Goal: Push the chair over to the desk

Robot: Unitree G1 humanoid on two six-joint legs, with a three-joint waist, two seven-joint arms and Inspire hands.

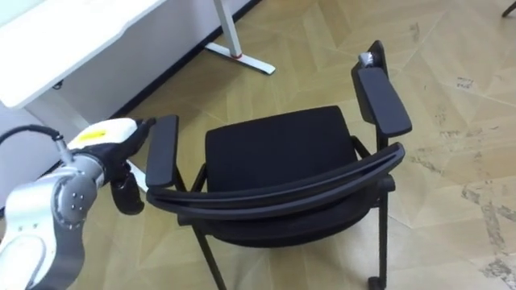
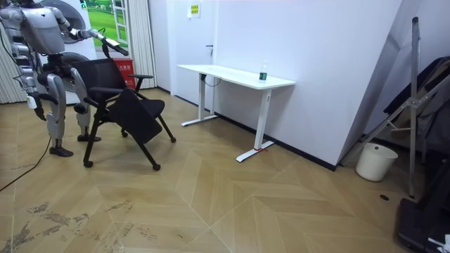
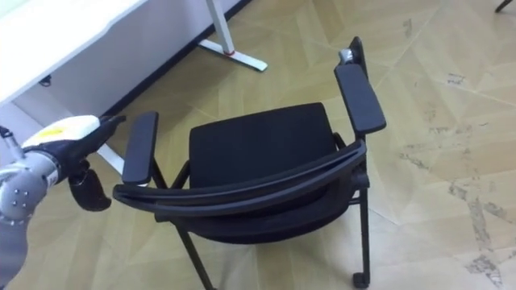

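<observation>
Behind the black chair [image 1: 278,149], the robot's left hand [image 1: 109,141] reached straight-fingered just beside its left armrest [image 1: 163,151], while the right hand [image 2: 31,98] hung low.

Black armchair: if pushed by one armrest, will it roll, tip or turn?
The armchair will probably roll easily: a caster shows under one leg, on smooth floor. Pushed only at the armrest beside the left hand, it may veer. Its thin frame suggests it is fairly light.
</observation>
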